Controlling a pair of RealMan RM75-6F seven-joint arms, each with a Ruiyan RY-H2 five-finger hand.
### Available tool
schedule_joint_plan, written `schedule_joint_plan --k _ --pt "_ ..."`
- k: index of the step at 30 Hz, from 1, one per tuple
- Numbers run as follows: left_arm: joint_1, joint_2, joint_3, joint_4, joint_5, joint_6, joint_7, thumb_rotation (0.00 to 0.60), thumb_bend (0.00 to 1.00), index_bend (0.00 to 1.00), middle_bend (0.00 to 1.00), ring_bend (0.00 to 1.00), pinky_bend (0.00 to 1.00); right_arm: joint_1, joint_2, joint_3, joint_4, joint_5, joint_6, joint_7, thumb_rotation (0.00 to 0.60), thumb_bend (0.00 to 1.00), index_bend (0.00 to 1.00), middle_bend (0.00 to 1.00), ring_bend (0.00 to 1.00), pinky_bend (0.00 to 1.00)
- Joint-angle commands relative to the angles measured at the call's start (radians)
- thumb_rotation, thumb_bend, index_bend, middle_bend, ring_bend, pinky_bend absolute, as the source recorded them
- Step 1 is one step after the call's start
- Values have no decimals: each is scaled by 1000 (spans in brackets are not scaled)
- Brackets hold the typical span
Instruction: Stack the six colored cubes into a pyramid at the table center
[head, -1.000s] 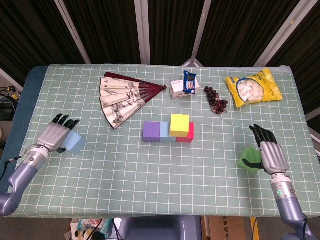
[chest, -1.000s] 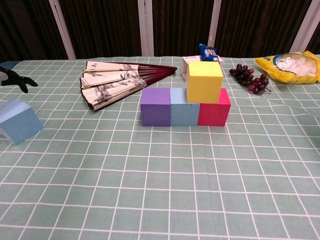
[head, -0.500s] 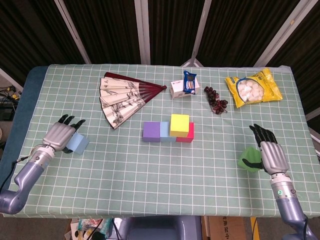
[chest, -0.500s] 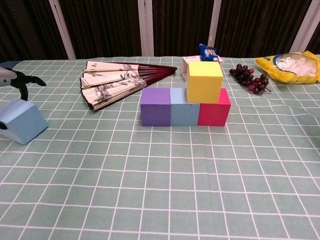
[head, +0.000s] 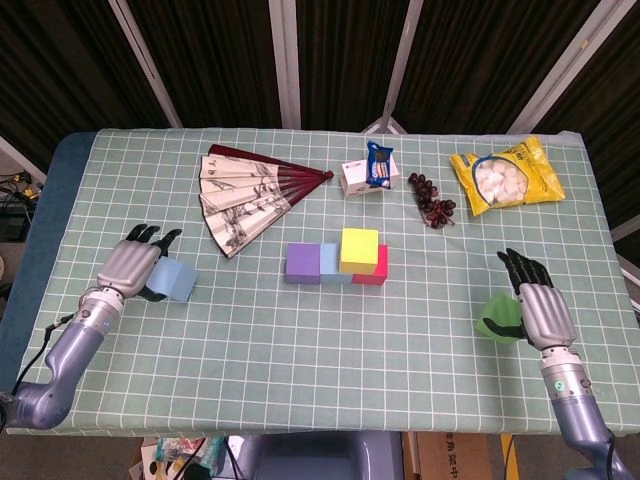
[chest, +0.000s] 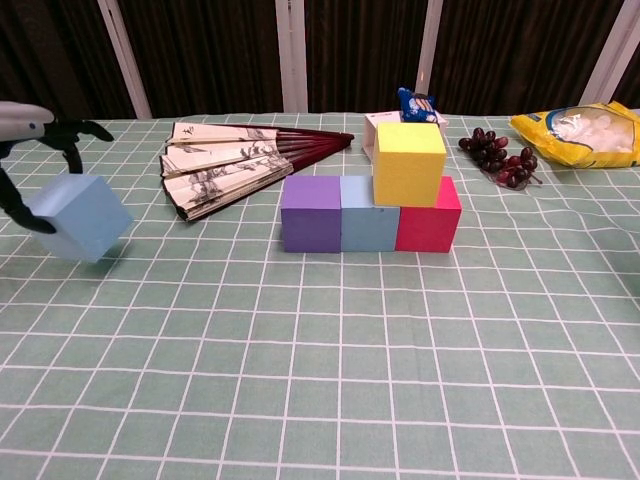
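With my left hand closed around the light blue cube, tilted and clear of the table, I should level it before seating it beside the yellow cube, atop the purple cube and middle blue cube.

Left hand grips light-blue cube.

Three cubes are set in a row at the desk centre, one cube stacked on the right two; a fan is placed at eleven o'clock.
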Motion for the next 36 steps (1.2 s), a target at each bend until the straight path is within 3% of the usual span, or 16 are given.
schedule_joint_plan --k 1,9,18,27,36 --pt "-76 16 -78 -115 -153 39 121 600 226 0 447 81 5 0 0 0 0 1 -1 4 600 204 0 7 0 0" --pt "-295 -5 -187 -214 -539 117 372 600 294 0 429 81 5 0 8 5 -8 0 -5 23 600 205 0 7 0 0" --pt "-566 -113 -285 -174 -943 243 604 600 324 0 423 81 5 1 13 8 -9 6 -16 44 600 205 0 7 0 0" --pt "-740 -258 -345 -27 -1130 301 729 600 337 0 423 81 12 1 20 13 -10 10 -21 65 600 205 0 7 0 0" --pt "-841 -368 -385 98 -1214 340 819 600 338 0 429 81 12 3 24 17 -6 16 -30 81 600 204 0 7 0 0"
